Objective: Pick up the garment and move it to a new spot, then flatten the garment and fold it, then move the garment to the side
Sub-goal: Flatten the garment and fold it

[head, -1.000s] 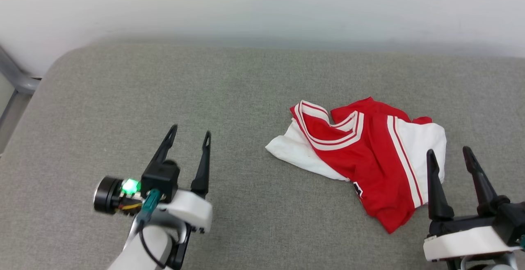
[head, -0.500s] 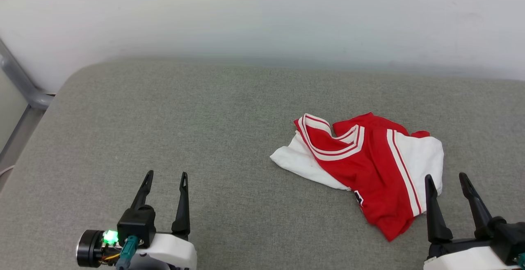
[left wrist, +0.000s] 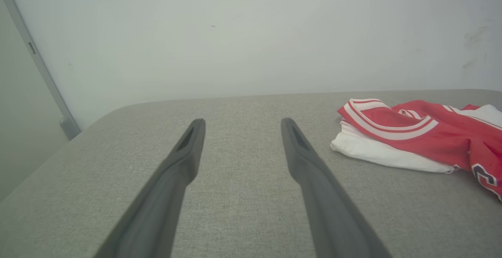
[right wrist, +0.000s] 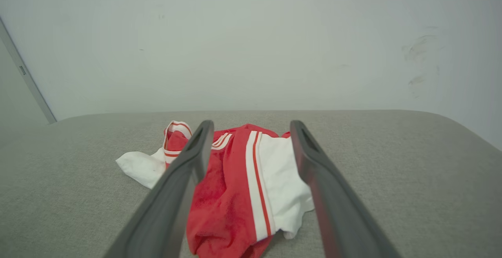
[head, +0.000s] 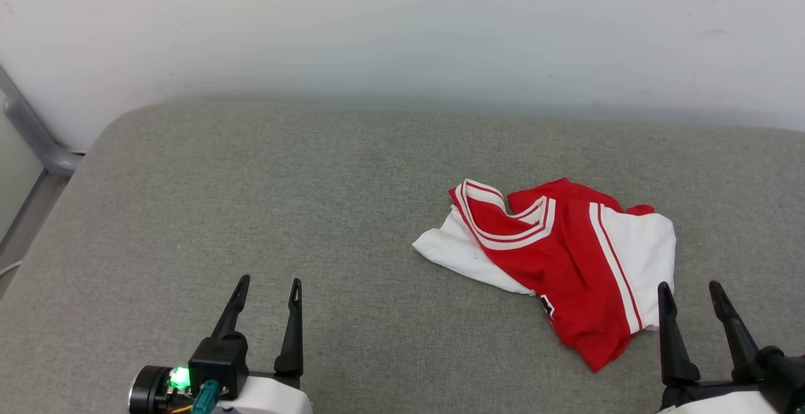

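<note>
Crumpled red-and-white jersey shirt [head: 560, 263] lying toward right edge of grey fabric cushion [head: 251, 181], just before right gripper [head: 688, 285]; left gripper [head: 269, 280] well apart. Both standing spread, empty.

red-and-white garment [head: 566, 257], crumpled, on cushion

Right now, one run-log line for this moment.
stage: before pickup | crumpled red-and-white jersey shirt: on grey padded surface, not held | left gripper: open, empty | right gripper: open, empty
</note>
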`<state>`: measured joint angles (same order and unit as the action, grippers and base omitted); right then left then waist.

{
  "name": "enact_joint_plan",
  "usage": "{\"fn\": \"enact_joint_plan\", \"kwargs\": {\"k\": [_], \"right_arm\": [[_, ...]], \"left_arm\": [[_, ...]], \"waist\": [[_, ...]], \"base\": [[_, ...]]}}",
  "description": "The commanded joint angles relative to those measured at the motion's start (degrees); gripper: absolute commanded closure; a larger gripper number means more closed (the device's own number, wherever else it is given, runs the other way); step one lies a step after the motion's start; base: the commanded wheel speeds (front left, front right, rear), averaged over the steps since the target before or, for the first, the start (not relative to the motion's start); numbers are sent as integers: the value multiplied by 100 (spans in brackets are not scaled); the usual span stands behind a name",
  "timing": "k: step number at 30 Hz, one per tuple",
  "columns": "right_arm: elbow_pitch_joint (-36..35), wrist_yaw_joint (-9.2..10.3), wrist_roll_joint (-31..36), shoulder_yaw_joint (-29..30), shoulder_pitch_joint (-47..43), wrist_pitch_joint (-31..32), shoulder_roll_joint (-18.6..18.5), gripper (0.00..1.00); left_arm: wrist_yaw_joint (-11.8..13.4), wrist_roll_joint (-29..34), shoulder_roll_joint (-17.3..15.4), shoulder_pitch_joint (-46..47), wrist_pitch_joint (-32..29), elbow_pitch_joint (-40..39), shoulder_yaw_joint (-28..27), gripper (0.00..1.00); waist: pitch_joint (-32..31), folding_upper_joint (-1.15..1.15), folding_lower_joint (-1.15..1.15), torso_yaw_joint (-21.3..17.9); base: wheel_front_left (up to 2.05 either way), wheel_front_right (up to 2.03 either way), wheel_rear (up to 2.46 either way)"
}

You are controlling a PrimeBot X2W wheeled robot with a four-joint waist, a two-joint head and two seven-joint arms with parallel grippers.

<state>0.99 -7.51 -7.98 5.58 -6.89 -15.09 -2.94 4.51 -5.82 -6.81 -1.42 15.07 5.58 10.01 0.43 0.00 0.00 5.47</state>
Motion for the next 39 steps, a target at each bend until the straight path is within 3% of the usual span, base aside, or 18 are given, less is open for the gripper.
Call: {"fn": "enact_joint_plan", "kwargs": {"k": [1, 11, 29, 39], "right_arm": [[12, 4, -84, 10, -41, -12, 11, 0], [27, 4, -211, -13, -42, -12, 11, 0], [-32, 4, -127, 101, 141, -12, 12, 0], [-98, 4, -81, 16, 277, -12, 11, 0]], "left_arm": [[-44, 61, 19, -48, 15, -27, -64, 0], [-251, 253, 134, -72, 15, -61, -289, 0], [-381, 414, 260, -51, 15, -46, -413, 0], [-748, 491, 133, 951, 15, -192, -345, 0]], "waist": [[0, 0, 0, -9], [-11, 0, 0, -32], [10, 0, 0, -19], [194, 0, 0, -36]], "base": [[0, 0, 0], [0, 0, 0], [0, 0, 0], [0, 0, 0]]}}
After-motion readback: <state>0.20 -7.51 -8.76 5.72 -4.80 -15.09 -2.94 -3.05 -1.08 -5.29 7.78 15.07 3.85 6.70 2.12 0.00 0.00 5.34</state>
